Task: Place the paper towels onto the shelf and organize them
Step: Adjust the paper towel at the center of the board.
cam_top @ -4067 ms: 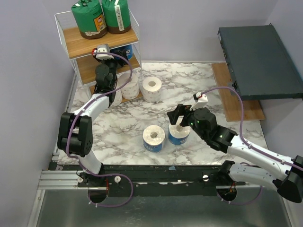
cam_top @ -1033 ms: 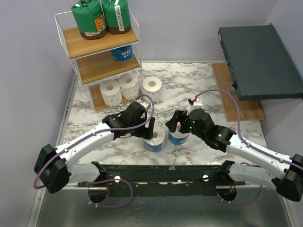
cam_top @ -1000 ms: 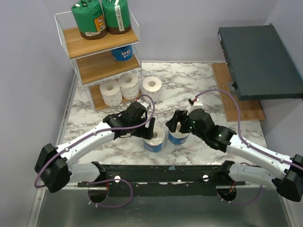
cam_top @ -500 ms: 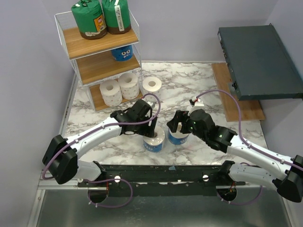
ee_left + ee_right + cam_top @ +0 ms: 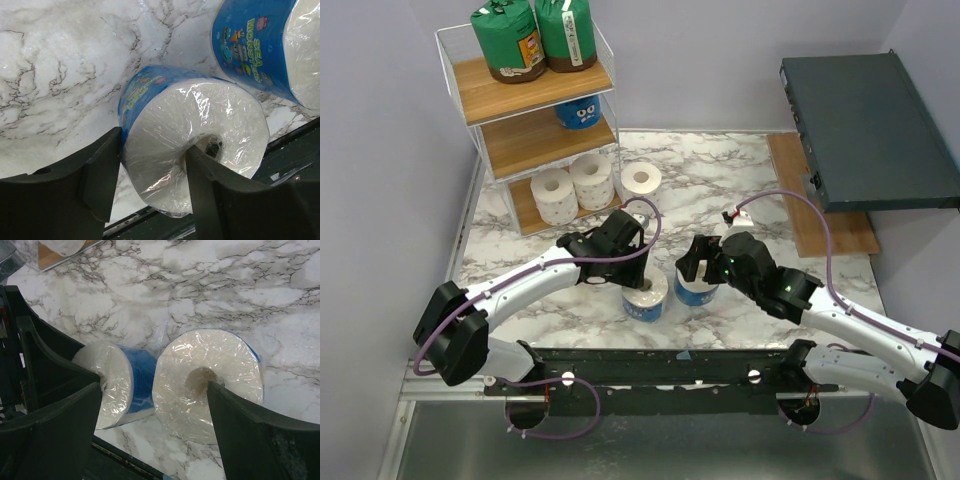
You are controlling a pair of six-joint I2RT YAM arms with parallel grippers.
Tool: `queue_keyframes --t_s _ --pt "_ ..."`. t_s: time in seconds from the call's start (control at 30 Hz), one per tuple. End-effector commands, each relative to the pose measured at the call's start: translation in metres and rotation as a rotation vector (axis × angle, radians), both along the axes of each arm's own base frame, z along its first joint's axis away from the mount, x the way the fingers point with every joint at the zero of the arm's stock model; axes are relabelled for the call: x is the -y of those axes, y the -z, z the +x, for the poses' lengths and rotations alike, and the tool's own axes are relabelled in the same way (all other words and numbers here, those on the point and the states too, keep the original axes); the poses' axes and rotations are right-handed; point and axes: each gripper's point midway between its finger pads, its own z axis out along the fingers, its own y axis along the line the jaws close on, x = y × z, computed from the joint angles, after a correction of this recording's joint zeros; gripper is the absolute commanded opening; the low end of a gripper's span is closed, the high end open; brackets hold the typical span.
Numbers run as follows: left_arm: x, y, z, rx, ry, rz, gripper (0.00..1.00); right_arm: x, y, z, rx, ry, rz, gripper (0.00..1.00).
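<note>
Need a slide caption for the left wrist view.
Left gripper brackets a blue-wrapped paper towel roll, one finger in its core, on marble table.

Left gripper (image 5: 152, 170) from shelf (image 5: 545, 140) down to blue-printed roll (image 5: 165, 115), jaws narrower.

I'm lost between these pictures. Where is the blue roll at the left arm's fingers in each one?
Top external: the blue roll stands low centre, under the left arm's tip.
Left wrist: centre, with the left fingers either side of its wall, one in the core.
Right wrist: left of centre.
Shared landmark: the second blue roll, just to its right in every view.
</note>
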Motion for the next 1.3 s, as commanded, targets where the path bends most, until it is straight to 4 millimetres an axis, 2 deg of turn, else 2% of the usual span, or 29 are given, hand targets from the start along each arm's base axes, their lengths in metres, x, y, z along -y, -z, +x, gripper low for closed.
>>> queue_keyframes --t_s 0.0,0.23,0.37,0.6,0.87,1.13,1.27 --pt "0.001 0.000 0.002 0.012 -0.008 -0.003 0.49 0.006 0.001 0.002 0.009 0.027 -0.028 0.89" --pt "-0.001 -0.006 0.002 0.025 -0.026 -0.010 0.39 0.007 0.001 0.004 0.013 0.035 -0.031 0.89" --pt "-0.009 -0.009 0.006 0.055 -0.070 0.007 0.31 0.008 -0.001 0.004 0.019 0.038 -0.029 0.89" --pt "-0.027 -0.015 0.012 0.094 -0.184 0.032 0.27 0.009 -0.003 0.005 0.026 0.042 -0.026 0.89" --pt "-0.060 -0.029 0.016 0.113 -0.407 -0.060 0.26 0.012 0.000 0.003 0.030 0.053 -0.003 0.89" --pt "-0.109 -0.018 0.015 0.084 -0.754 -0.204 0.26 0.016 0.006 0.003 0.026 0.074 -0.005 0.89" --pt "-0.120 -0.018 0.015 0.083 -0.861 -0.238 0.31 0.016 0.009 0.003 0.024 0.079 -0.001 0.89"
